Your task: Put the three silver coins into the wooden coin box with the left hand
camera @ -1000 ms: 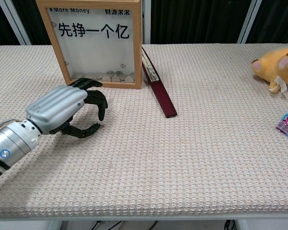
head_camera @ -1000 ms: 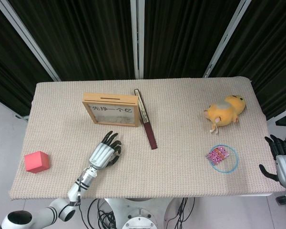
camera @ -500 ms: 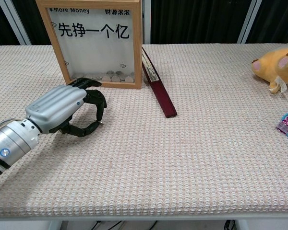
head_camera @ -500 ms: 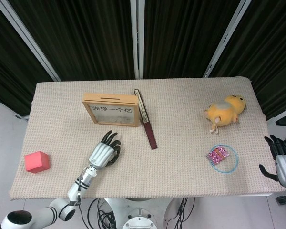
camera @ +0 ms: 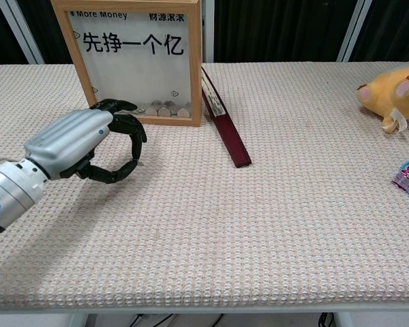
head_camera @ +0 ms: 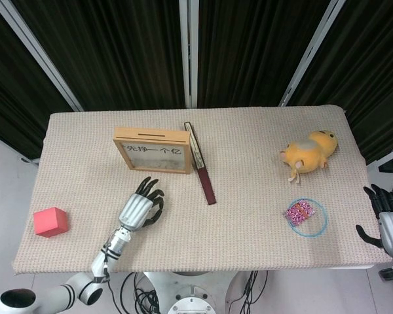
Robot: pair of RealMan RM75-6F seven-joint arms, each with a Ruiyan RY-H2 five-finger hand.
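The wooden coin box point(head_camera: 153, 150) stands upright at the back left of the table, its slot on top. Several silver coins point(camera: 165, 109) lie inside, behind its clear window point(camera: 133, 61). My left hand point(head_camera: 141, 206) hovers just in front of the box, to its left. Its fingers point(camera: 126, 126) are curled toward the thumb. A small silver coin point(camera: 138, 162) glints at the fingertips, pinched and mostly hidden. My right hand point(head_camera: 390, 219) hangs beyond the table's right edge with its fingers spread and nothing in it. No loose coin shows on the cloth.
A dark red folded fan point(head_camera: 201, 163) leans against the box's right side and runs toward me. A yellow plush animal point(head_camera: 309, 150) lies at the right. A pink packet inside a blue ring point(head_camera: 304, 214) sits at the front right, a red cube point(head_camera: 50, 221) at the front left.
My left hand has risen off the cloth, fingers still curled. The right hand has not moved.
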